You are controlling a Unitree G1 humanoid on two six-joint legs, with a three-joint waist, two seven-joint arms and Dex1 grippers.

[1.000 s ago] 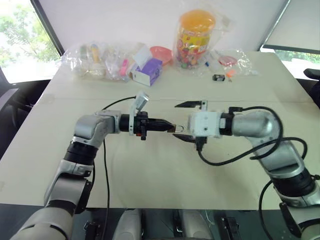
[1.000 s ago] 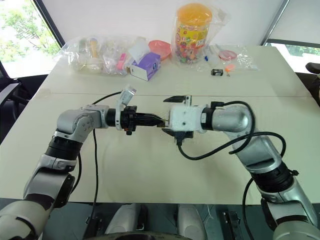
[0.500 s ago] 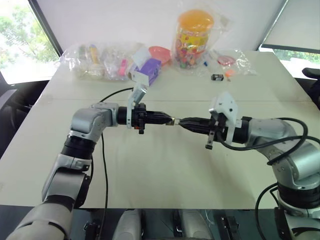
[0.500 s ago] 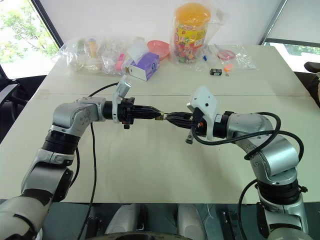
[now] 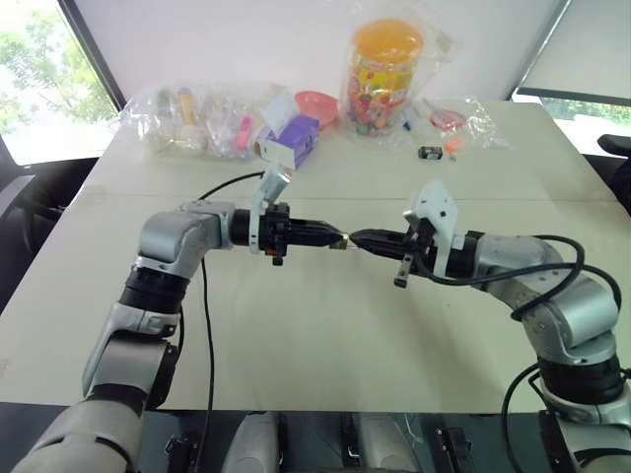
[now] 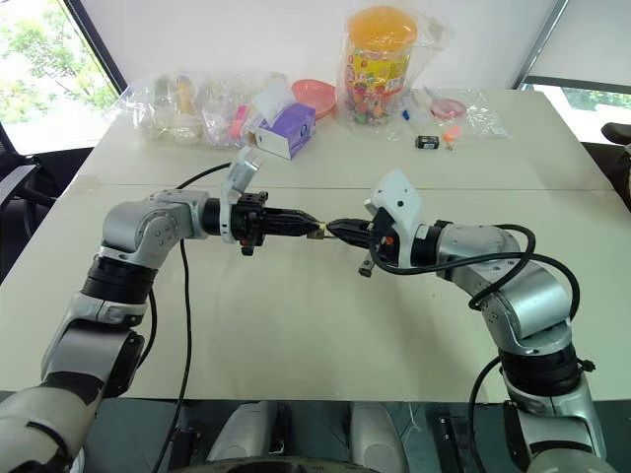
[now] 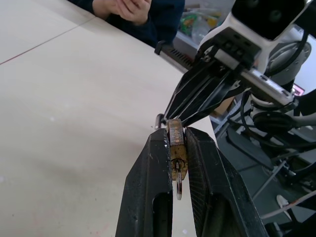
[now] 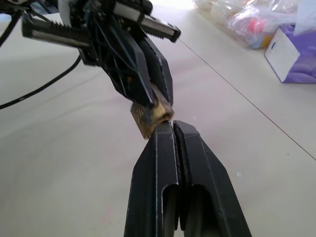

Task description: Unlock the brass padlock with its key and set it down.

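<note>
The brass padlock [image 7: 176, 148] is clamped between the fingers of my left gripper [image 5: 338, 239], held level above the table's middle. What looks like the key, a thin silvery piece with a small ring [image 7: 178, 186], sticks out of the padlock's end between the left fingers. My right gripper [image 5: 355, 239] faces the left one tip to tip. Its fingers [image 8: 163, 148] are pressed together, and their tips touch the padlock's [image 8: 150, 118] far end. The shackle is hidden, so I cannot tell whether those tips pinch it.
Along the far edge of the beige table [image 5: 315, 335] lie plastic bags of small items [image 5: 197, 118], a purple box [image 5: 291, 141], a candy jar [image 5: 383, 74] and a small black object [image 5: 430, 153]. A person's hands [image 7: 128, 10] show beyond the table.
A second ago my right gripper stood open around the left gripper's tips. It has since rolled over and shut, with its tips against the padlock. The left gripper has risen a little.
</note>
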